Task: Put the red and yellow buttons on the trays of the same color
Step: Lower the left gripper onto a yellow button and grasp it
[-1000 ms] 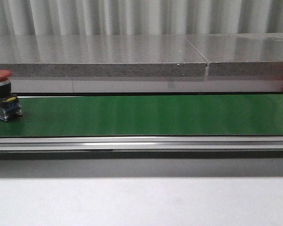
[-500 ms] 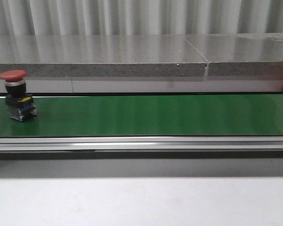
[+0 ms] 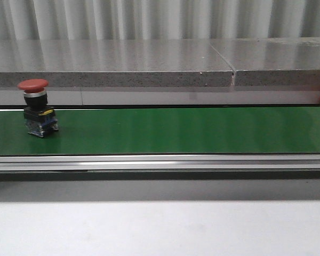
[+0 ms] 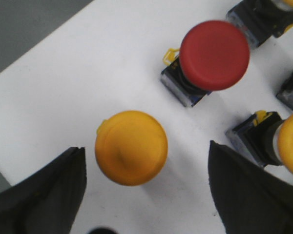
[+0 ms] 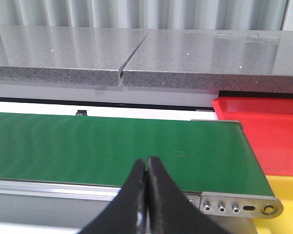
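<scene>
A red button point(image 3: 38, 108) with a black base stands upright on the green conveyor belt point(image 3: 176, 130) at its left end. In the left wrist view my left gripper point(image 4: 146, 180) is open above a white surface, its jaws either side of a yellow button point(image 4: 131, 147). A red button point(image 4: 214, 55) and another yellow button point(image 4: 290, 150) stand nearby. In the right wrist view my right gripper point(image 5: 146, 163) is shut and empty in front of the belt point(image 5: 112, 146). The red tray point(image 5: 263, 131) and yellow tray point(image 5: 288, 200) lie past the belt's end.
A grey stone ledge point(image 3: 112, 64) runs behind the belt. An aluminium rail point(image 3: 160, 161) runs along the belt's front edge. More button bases point(image 4: 263, 19) crowd the white surface by the left gripper. A white table surface point(image 3: 160, 226) lies in front.
The red button on the belt has moved to the right along the belt, from the far left edge of the view.
</scene>
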